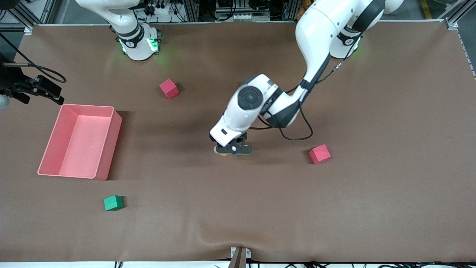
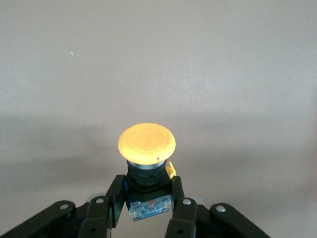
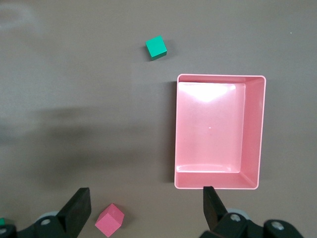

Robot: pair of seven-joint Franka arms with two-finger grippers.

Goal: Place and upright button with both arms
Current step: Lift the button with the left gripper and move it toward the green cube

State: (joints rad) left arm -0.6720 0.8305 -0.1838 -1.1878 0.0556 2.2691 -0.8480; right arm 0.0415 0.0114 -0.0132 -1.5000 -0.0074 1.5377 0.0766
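Setting the button [image 2: 146,148] down upright is, we judge, the step in hand. We should lower it straight, keep the bluish end flat to the brown surface [image 1: 372,208], and release only once it rests there. The left claw [image 1: 233,149] pinches the button's black body, orange cap pointing away from the wrist; it sits low over the middle of the surface, though the button does not touch yet. The left arm reaches in, forearm sloping down, wrist bent over. The right claw [image 3: 143,210] waits spread, high above the pink bin [image 3: 218,183].
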